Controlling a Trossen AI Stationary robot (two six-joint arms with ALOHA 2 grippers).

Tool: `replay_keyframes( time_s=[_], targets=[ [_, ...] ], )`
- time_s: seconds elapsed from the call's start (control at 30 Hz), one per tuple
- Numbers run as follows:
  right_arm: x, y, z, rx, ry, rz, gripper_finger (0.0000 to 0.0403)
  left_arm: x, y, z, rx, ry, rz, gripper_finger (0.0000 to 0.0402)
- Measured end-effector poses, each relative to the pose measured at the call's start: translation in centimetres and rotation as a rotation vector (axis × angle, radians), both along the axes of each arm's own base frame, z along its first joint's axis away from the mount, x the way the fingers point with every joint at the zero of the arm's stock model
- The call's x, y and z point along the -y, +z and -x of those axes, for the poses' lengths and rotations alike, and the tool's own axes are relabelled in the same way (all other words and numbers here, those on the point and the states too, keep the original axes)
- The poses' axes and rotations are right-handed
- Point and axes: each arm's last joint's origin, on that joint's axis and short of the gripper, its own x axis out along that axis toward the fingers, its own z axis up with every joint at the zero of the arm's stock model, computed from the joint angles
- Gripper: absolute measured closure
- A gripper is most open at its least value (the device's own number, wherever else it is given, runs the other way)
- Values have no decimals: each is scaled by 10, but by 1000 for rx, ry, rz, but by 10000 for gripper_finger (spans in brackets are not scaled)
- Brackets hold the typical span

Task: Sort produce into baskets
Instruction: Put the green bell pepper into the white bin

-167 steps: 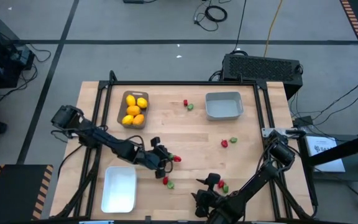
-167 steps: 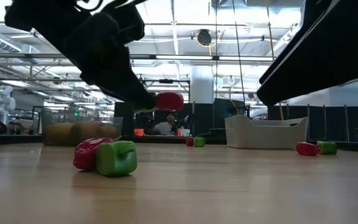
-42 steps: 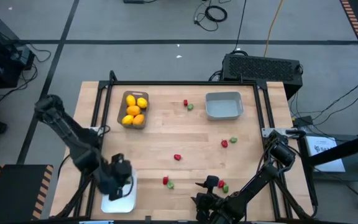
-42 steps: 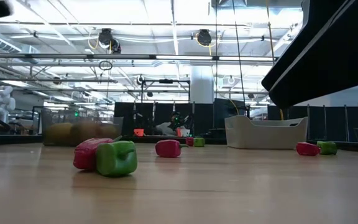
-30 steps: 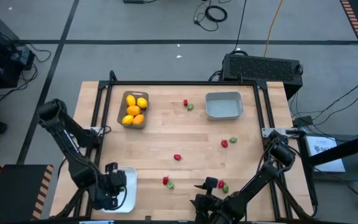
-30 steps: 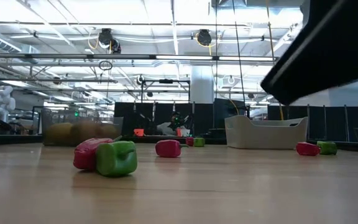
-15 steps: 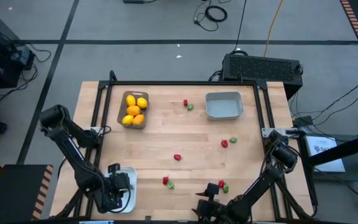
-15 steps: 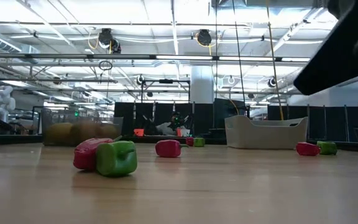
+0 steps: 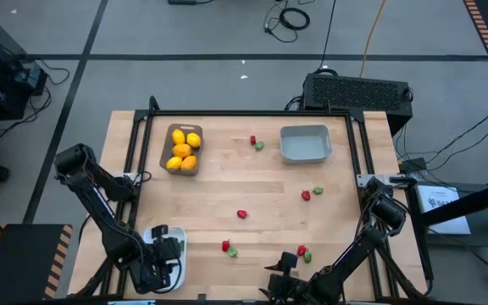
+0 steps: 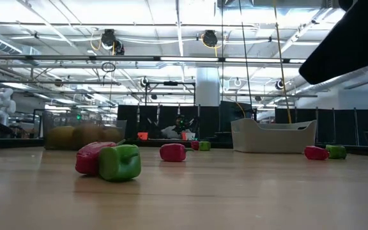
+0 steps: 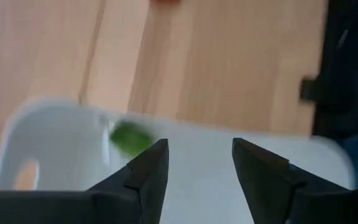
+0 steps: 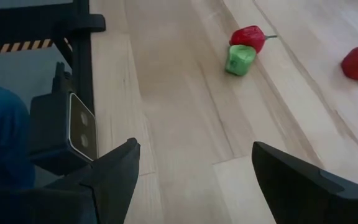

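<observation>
ITEM: produce sort, bench top, 3 baskets.

L hand: over white basket, near-left corner of bench. Fingers apart, nothing between them. Wrist view shows a green piece lying inside the white basket, just off the fingertips, clear of them. Reads as delivered.

R hand: low at near edge of bench, right of centre. Fingers wide apart, empty.

Brown-grey basket, far left: yellow and orange fruits inside. Looks complete.
Grey-blue basket, far right: empty.

Loose stock on bench:
- red/green pair A, near side, between the two hands.
- red/green pair B, just beside R hand, slightly to its right side; the pieces touch or nearly so.
- lone red piece, mid-bench.
- red/green pair C, right of centre, pieces slightly apart.
- red/green pair D, far side, beside grey-blue basket.

Key relation: pair B lies much nearer R hand than L; it sits beside the hand, behind the open fingertips. Pair A abt equally placed, somewhat closer to L hand. Est. next pick: R arm on pair B, short reach back. Risk: the neighbouring piece could get nudged when one is taken.
</observation>
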Motion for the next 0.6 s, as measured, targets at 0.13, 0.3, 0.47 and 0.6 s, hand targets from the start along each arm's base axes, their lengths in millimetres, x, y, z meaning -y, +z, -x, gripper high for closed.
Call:
replay_keyframes(
  time_s=[0.13,0.3,0.47,0.6],
  targets=[
    [-2,0,2,2,9,0,106,5,14,-9,144,-41,-42,222],
    [-5,0,5,1,20,2,106,15,25,-26,431,-136,-164,222],
    [-7,0,7,1,27,1,106,21,16,-59,592,-193,-324,222],
    [-9,0,9,1,32,1,106,24,-6,-94,627,-252,-329,222]
  ],
)
